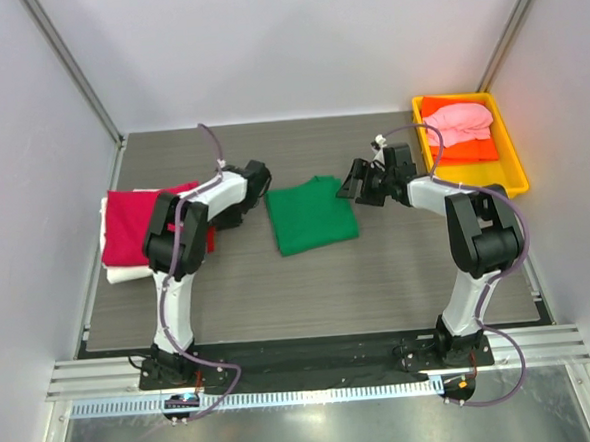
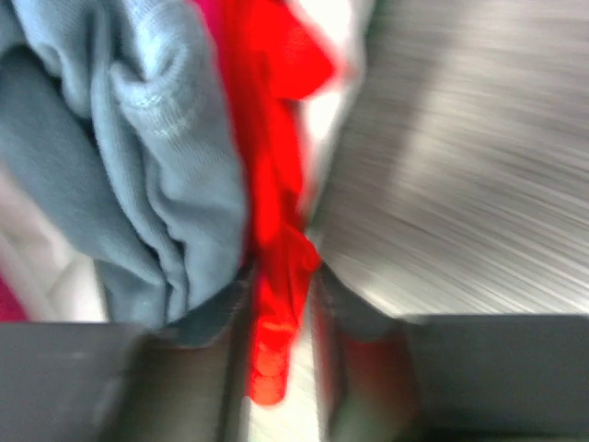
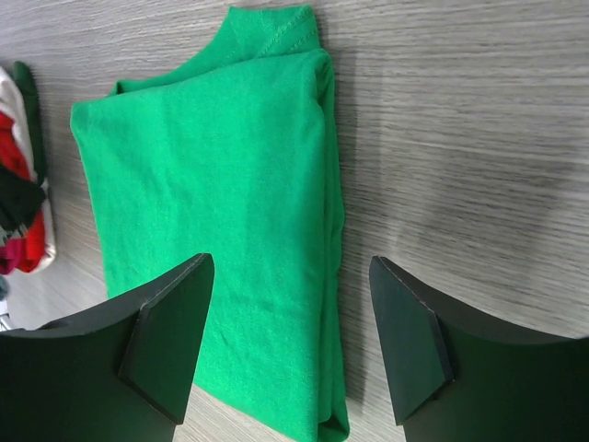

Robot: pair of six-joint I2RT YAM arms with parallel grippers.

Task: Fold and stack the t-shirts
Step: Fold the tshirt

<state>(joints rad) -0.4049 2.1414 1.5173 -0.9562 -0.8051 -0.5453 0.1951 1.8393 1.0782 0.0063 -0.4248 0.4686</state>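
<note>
Top external: where's the green shirt (image 1: 313, 215)? — K.
Folded flat, middle of the table (image 1: 379, 276). Crimson shirt (image 1: 135, 226) on a white shirt (image 1: 128, 274) at left; pink shirt (image 1: 459, 121) over orange shirt (image 1: 466, 152) in the yellow tray (image 1: 483, 189), far right. — M.
Grippers? — K.
Right gripper (image 3: 290, 276) spread wide, empty, over the green one's right edge. Left gripper (image 2: 281, 276) by the left pile, fingers nearly together, red shirt (image 2: 276, 166) pinched between, grey shirt (image 2: 147, 138) just beside. That wrist view is blurred — M

Folded shirt (image 1: 313, 216) centre; shirt stack (image 1: 135, 226) left; tray (image 1: 483, 185) right rear.
</note>
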